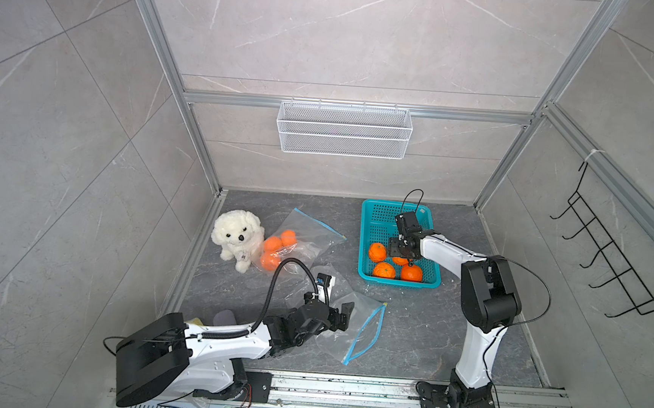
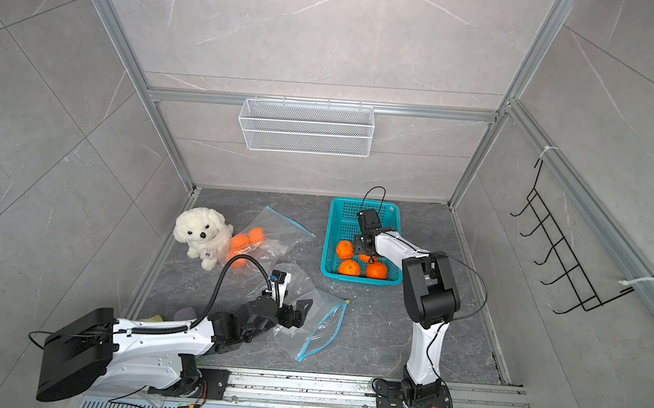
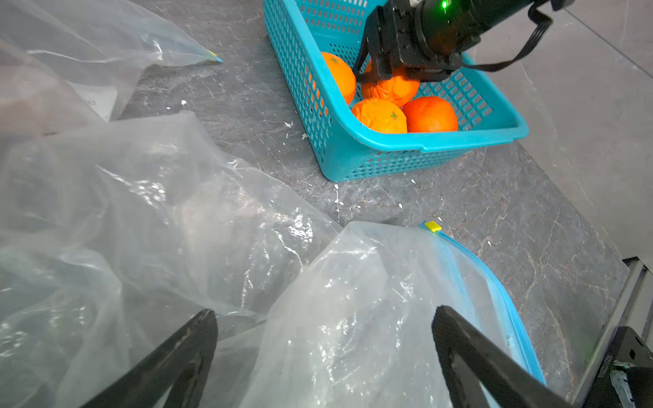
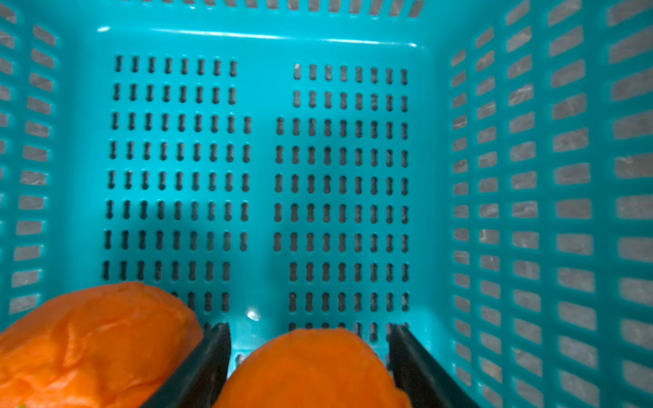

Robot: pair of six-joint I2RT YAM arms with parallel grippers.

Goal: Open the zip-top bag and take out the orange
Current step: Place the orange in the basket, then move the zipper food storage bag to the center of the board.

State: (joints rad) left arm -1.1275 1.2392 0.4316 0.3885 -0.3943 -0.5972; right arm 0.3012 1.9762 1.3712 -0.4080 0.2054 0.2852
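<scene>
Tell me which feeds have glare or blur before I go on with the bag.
Left wrist view: white glare patches on the clear bag break up its folds, but its blue zip edge reads clean. Right wrist view: the orange in the right gripper is out of focus, the basket floor sharper. Both top views: evenly lit, sharp, little glare.

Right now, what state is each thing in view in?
Near zip-top bag, mouth open, looks empty.
Far zip-top bag, looks zipped, oranges inside.
Teal basket, partly filled.
Left gripper, open over near zip-top bag.
Right gripper, shut on orange in teal basket.
Wire wall basket, empty.
Plush dog, sitting upright.
</scene>
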